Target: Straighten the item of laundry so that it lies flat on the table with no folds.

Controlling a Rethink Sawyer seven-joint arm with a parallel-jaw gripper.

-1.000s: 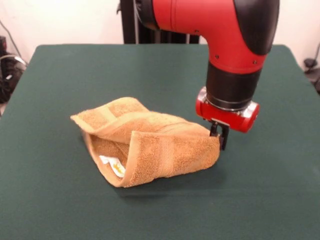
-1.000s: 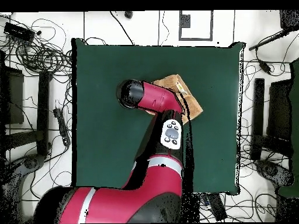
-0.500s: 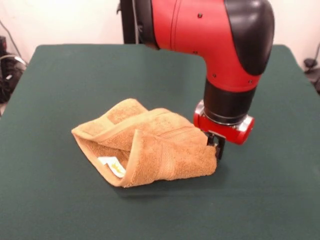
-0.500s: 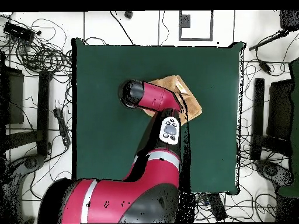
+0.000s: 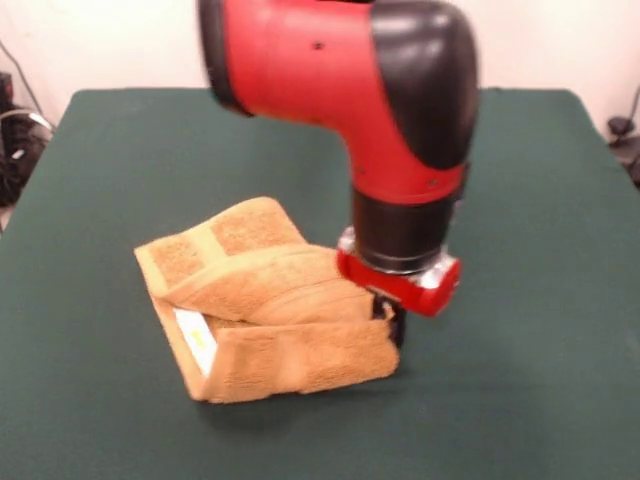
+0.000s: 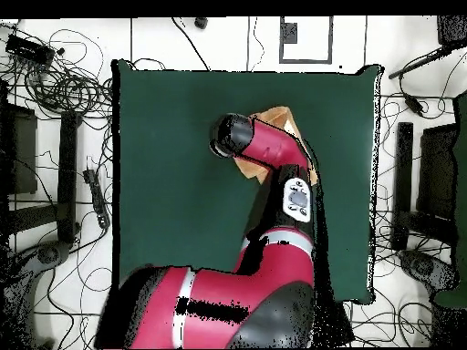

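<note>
Golden-tan terry-cloth hand towel [image 5: 265, 305] lay bunched in several folds around mid-table, nearer the front camera's edge of the dark green cloth-covered table [image 5: 540, 400]. Red-and-black arm's gripper [image 5: 390, 322] sat low against the towel's side; whether it pinched cloth, could not tell. Judgement: secure one layer only, then draw outward, low.

Looks like a robotics lab to us. We see a big red and black robot arm [image 6: 264, 173] bolted in at 6 o'clock of a table [image 6: 164, 182] draped in plain dark green cloth. All around it the pale floor [image 6: 401, 36] is a mess of black cables [image 6: 64, 82], thickest at 9 and 10 o'clock, plus dark equipment stands [image 6: 401, 182] at 3 o'clock. Bare white wall [image 5: 120, 40] behind the table too.
</note>
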